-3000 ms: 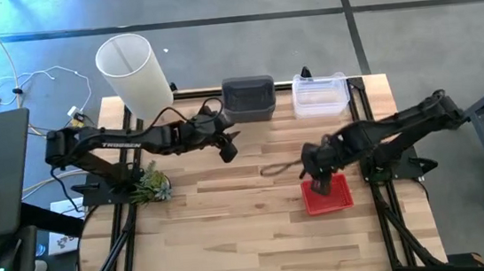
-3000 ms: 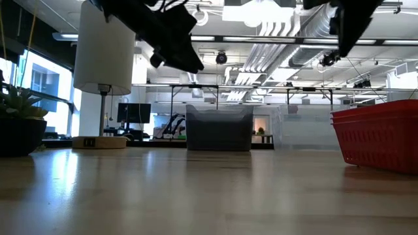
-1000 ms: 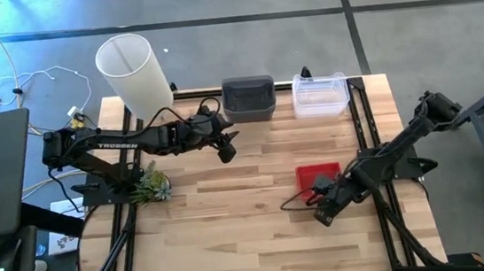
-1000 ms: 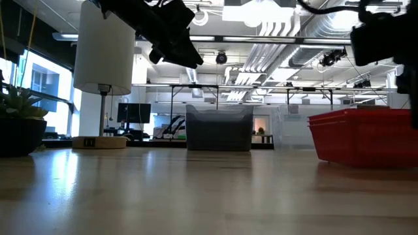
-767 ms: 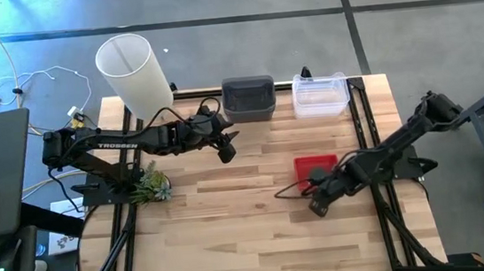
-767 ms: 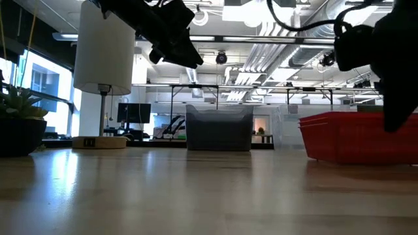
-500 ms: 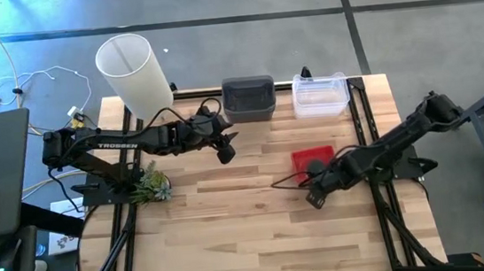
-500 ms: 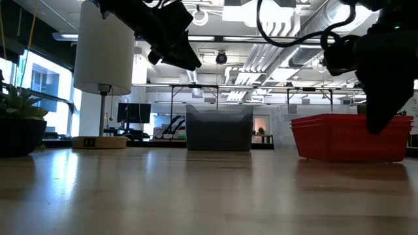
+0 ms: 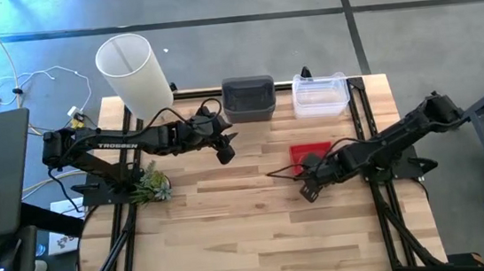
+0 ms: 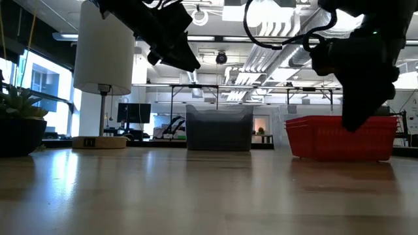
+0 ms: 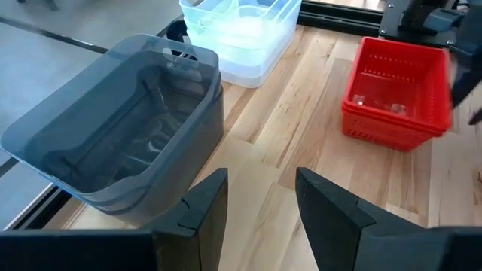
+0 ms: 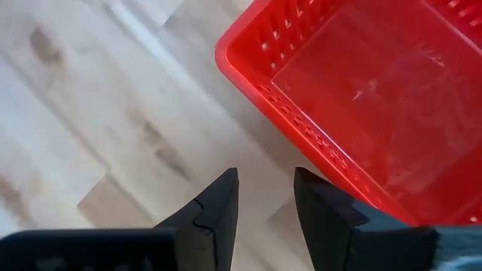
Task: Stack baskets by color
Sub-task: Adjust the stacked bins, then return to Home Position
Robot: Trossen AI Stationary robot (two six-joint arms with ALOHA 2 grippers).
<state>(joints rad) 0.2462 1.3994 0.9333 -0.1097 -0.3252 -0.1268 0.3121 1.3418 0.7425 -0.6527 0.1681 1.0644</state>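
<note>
Hovering with fingers spread and empty, the right end effector has the red baskets just ahead on the surface. Nudging them squarely would keep the stack together. The left end effector, also spread, waits near the grey baskets.
</note>
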